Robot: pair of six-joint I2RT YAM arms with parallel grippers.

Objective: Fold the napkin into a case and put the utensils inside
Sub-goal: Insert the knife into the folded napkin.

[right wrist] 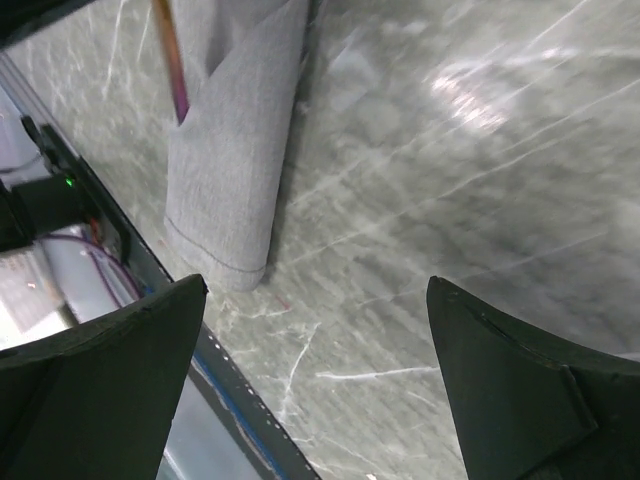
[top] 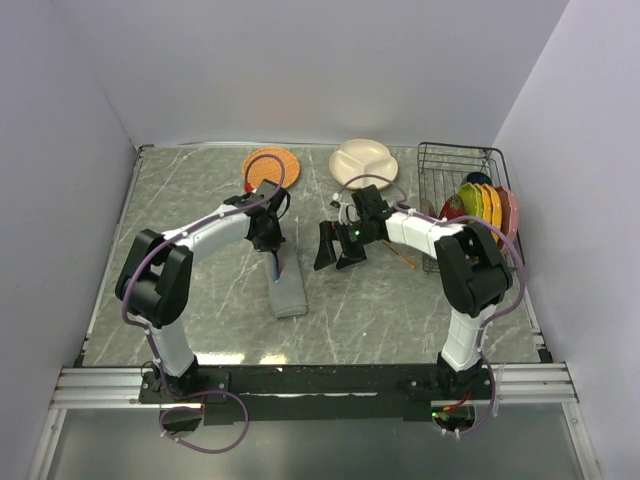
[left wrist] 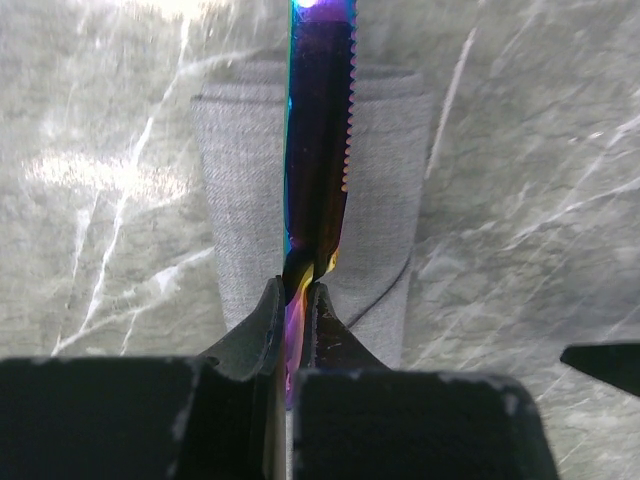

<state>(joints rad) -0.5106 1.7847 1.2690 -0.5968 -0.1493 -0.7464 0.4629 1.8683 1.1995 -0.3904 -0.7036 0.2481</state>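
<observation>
**Knife held in line over the folded case, left arm leading**

The left tool [left wrist: 297, 300] is clenched on the handle of the iridescent purple knife [left wrist: 318, 150], with the serrated blade pointing away from the wrist. The grey case [top: 288, 295] lies flat on the worktop [top: 200, 200], left of centre. It sits directly under this tool and extends from it towards the near edge.

The case's long axis runs far to near. In the left wrist view the blade lies along that same axis, over the middle of the cloth. Blade and pouch are therefore already parallel, and the coming move looks to be a slide along the shared line, from the far end towards the near hem, rather than a turn.

The right wrist view shows a diagonal fold partway along the case, close to the end of the knife's handle. This is probably the mouth of the pocket. Whether the handle has entered it or only hovers above cannot be told from these views.

The right tool [top: 338, 248] hangs released, jaws wide and grasping nothing. It is to the right of the case and apart from it. The gold spoon [top: 405, 258] lies on the worktop further right, beneath the right arm and outside the case.

The left arm is the nearer to the case, and the right arm is the nearer to the spoon.
</observation>
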